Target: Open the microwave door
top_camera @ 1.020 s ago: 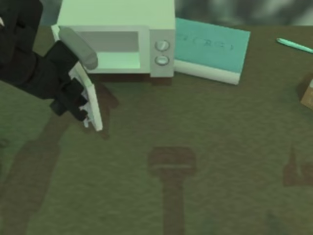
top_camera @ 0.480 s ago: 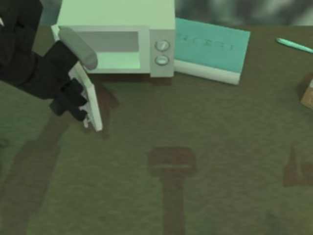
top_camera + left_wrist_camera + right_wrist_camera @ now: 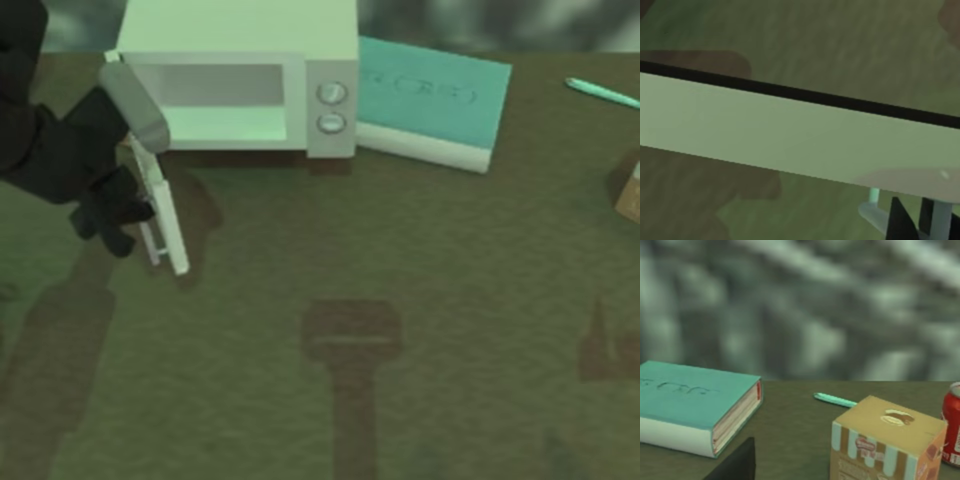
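Standing at the table's back-left, the boxy white microwave (image 3: 240, 75) has its cavity exposed. Its thin white door panel (image 3: 160, 205) w/ slim handle juts forward from the microwave's left edge, so the task looks nearly done. Left gripper (image 3: 135, 215) sits at the door's handle side; can't tell if it's pinching. Right arm's parked off-view.

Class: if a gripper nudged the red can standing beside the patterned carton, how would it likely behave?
The red can stands upright, so a high push would probably tip it. Its round body suggests it would then roll, perhaps against the patterned carton. Its smooth-looking side may slip in a loose grip.
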Motion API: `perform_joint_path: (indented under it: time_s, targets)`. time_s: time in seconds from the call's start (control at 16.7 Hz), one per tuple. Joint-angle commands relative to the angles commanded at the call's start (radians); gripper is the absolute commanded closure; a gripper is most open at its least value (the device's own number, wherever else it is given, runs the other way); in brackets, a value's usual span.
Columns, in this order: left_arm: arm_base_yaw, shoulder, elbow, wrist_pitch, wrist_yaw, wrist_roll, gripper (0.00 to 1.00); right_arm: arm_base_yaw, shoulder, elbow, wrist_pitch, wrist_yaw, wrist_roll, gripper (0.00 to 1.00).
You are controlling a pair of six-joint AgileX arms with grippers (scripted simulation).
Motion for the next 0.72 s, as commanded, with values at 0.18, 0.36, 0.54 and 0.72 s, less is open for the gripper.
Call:
perform_joint_path:
  time_s: [0.18,0.36,0.54,0.72]
  targets:
    - [0.013,-0.001,0.003,-0.012,0.014,0.033,1.0,0.0,0.0,0.0,0.0,0.0,0.0,0.0]
    - [0.013,-0.001,0.003,-0.012,0.014,0.033,1.0,0.0,0.0,0.0,0.0,0.0,0.0,0.0]
    - [0.013,-0.001,0.003,-0.012,0.014,0.033,1.0,0.0,0.0,0.0,0.0,0.0,0.0,0.0]
    - [0.013,-0.001,0.003,-0.012,0.014,0.033,1.0,0.0,0.0,0.0,0.0,0.0,0.0,0.0]
